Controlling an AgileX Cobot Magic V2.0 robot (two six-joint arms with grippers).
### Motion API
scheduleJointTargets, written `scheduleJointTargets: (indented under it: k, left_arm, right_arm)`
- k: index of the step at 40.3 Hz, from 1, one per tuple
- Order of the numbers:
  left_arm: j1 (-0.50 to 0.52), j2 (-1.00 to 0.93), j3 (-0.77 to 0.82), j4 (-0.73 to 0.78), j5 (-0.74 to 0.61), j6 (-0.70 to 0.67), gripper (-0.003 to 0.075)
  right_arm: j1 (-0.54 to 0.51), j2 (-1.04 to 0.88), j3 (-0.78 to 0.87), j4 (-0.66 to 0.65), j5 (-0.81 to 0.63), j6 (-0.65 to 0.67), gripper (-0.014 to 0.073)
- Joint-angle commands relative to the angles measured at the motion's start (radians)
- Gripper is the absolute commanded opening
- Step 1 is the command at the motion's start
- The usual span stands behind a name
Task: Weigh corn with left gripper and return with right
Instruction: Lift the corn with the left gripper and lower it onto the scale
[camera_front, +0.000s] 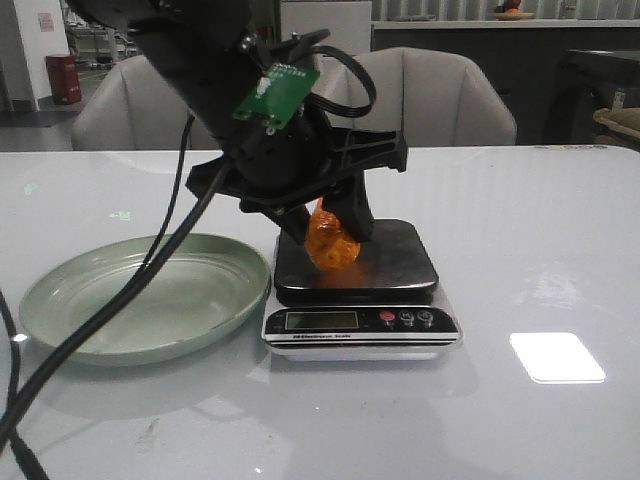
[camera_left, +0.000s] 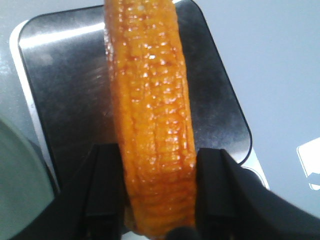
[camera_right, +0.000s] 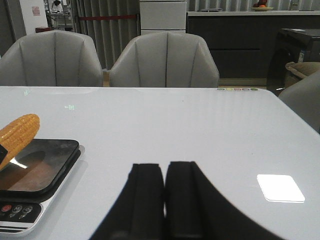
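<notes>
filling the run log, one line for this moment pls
left hand: shut on corn | corn: over scale platform | plate: beside scale | right hand: shut, holding nothing

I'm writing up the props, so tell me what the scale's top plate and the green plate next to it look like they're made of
Scale platform: dark, smooth and glossy with streaky reflections, probably brushed metal or glass. Green plate: pale, even glaze-like sheen and a rolled rim, likely ceramic or melamine; the pictures cannot settle which.
</notes>
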Motion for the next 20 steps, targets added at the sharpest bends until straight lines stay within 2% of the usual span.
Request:
scheduleJointTargets:
  k: [1, 2, 4, 5, 8, 20]
  left_arm:
    - [-0.006, -0.033, -0.036, -0.041, -0.067, -0.009, 0.0293]
    - [-0.006, -0.028, -0.036, -0.043, -0.072, -0.009, 0.0353]
    - [-0.006, -0.024, -0.038, -0.054, -0.074, -0.009, 0.0415]
    - [-0.006, -0.024, -0.038, -0.056, -0.077, -0.009, 0.0477]
    - [-0.006, -0.024, -0.038, -0.063, -0.077, -0.009, 0.056]
    - [-0.006, -0.078, -0.054, -0.029, -0.052, -0.001, 0.0571]
  right_arm:
    - [-0.005, -0.02, 0.003, -0.008, -0.082, -0.007, 0.0165]
    - [-0.005, -0.02, 0.003, -0.008, -0.082, -0.007, 0.0165]
    - [-0.005, -0.02, 0.003, -0.008, -0.082, -0.007, 0.0165]
    - [-0.005, -0.02, 0.003, -0.008, -0.082, -0.007, 0.0165]
    - [-0.005, -0.02, 0.003, -0.008, -0.082, -0.007, 0.0165]
    - [-0.005, -0.02, 0.003, -0.008, -0.082, -0.007, 0.0165]
